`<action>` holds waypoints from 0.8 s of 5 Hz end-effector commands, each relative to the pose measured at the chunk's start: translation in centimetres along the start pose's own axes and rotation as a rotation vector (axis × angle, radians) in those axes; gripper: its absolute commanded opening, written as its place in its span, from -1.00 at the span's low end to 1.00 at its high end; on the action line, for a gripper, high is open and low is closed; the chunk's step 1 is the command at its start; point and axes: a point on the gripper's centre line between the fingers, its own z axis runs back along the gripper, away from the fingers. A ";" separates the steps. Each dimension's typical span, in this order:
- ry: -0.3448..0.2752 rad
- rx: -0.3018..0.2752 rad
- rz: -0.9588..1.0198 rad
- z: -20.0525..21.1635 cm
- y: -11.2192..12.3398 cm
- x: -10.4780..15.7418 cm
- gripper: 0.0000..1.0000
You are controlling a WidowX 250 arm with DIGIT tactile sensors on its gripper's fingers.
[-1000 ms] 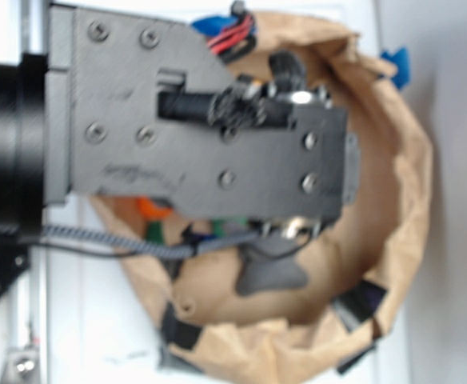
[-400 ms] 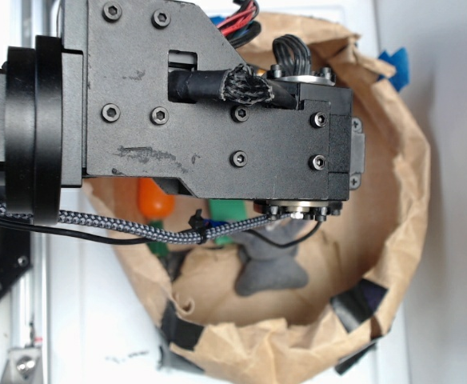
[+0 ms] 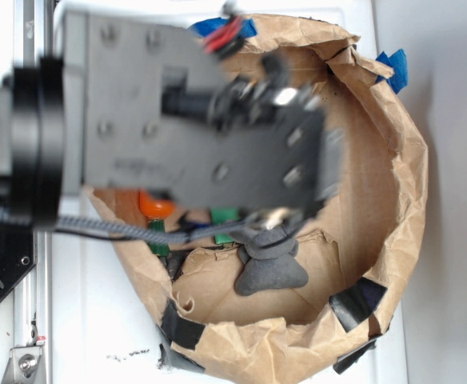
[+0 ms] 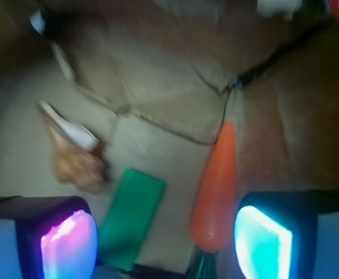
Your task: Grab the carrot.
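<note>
- As seen from the exterior view, the robot arm, blurred, covers most of the brown paper bag and reaches down into its open mouth; a braided cable runs along the arm's lower edge
- Brown paper bag: rolled rim patched with black tape and blue tape; its creased floor fills the wrist view, and every other item lies inside it
- Gripper: jaws spread wide, holding nothing; its two fingers sit at the bottom corners of the wrist view, one with a pink-lit pad, the other with a cyan-lit pad
- Carrot: lying on the bag floor between the two fingers, just beside the cyan-lit pad; whether it touches that pad cannot be told; pointed tip directed away from the gripper, dark green stem at the bottom edge of the frame; in the exterior view only an orange patch shows under the arm
- Green block: flat on the bag floor, also between the fingers, beside the carrot on the pink-pad side and apart from it
- Seashell: tan, blurred, on the bag floor beyond the pink-lit pad, near the green block
- Dark grey object: on the bag floor in the exterior view, just below the arm's end; its identity cannot be told
</note>
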 end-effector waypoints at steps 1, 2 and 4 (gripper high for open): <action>-0.064 -0.147 -0.206 -0.7 1.7 -1.1 1.00; -0.037 -0.138 -0.257 -0.2 2.6 -1.1 1.00; -0.042 -0.070 -0.328 -1.4 3.3 -0.4 1.00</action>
